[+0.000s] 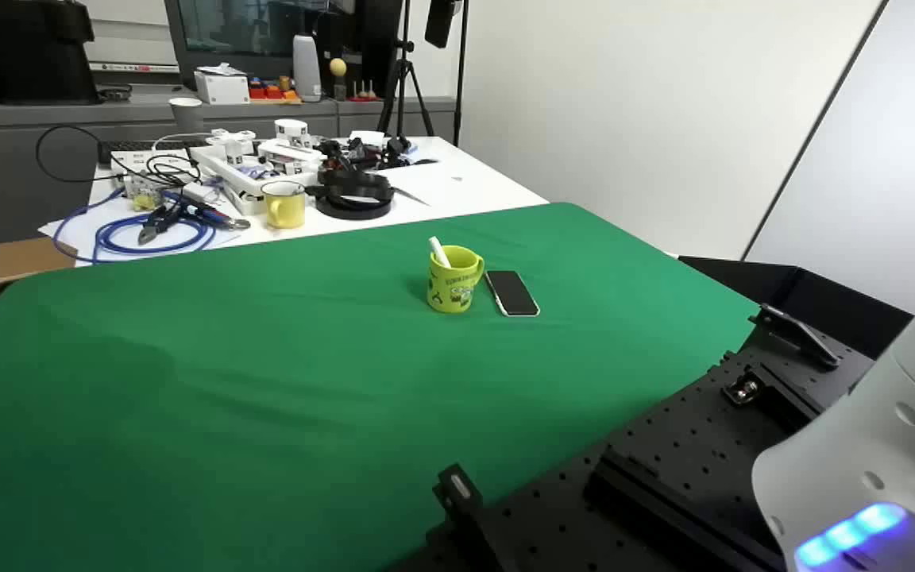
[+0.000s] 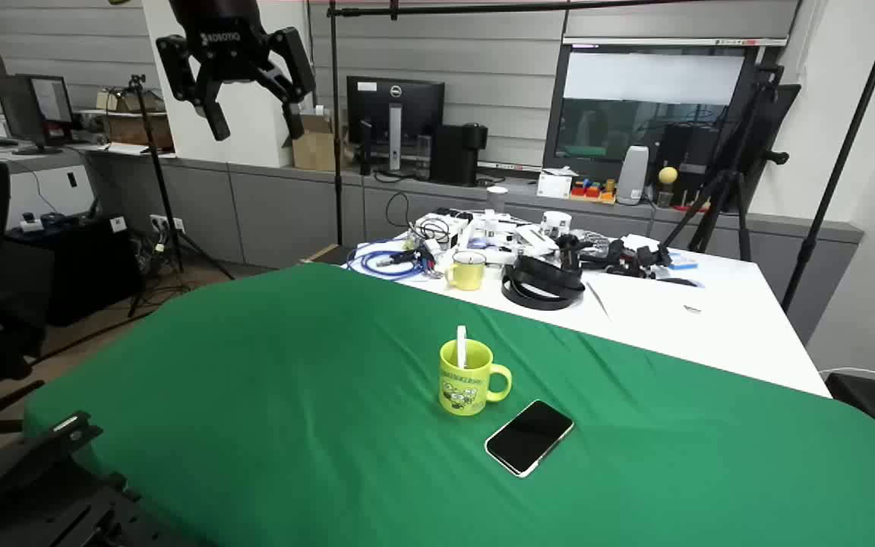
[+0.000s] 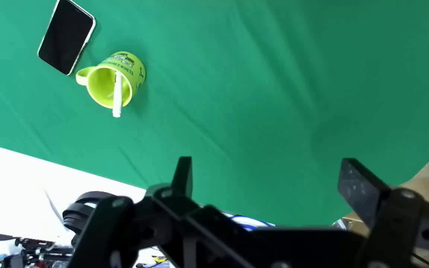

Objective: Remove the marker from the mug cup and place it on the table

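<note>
the marker (image 2: 461, 346) is in the yellow-green mug cup (image 2: 460, 391). its white top end pokes up past the mug's rim (image 2: 475, 368), and it leans to one side. its low end goes down inside the mug, and i can't see much of it. the mug stands upright on the table (image 2: 316, 448), which has a green cloth (image 3: 237, 93) on it. a phone (image 2: 530, 438) lies near the mug on the handle side, not touching it. past the mug, in both exterior views, is a white table (image 2: 711, 327) with a yellow mug (image 2: 467, 272) on it.

the gripper (image 2: 257, 128) is up higher than the mug and well apart from it. its two fingers (image 2: 218, 125) are spread wide with nothing between them.

the marker looks light and stiff, like hard plastic, so i think a small squeeze will do. it should not break, but it may be smooth and could slip or twist. the best spot to grab seems to be the white end just over the mug's rim, with one finger on each side. going too low could bump the mug and tip it. pulling along the lean should help it not catch on the rim. it could roll, so lay it down softly on the cloth, on the mug's side away from the phone.
</note>
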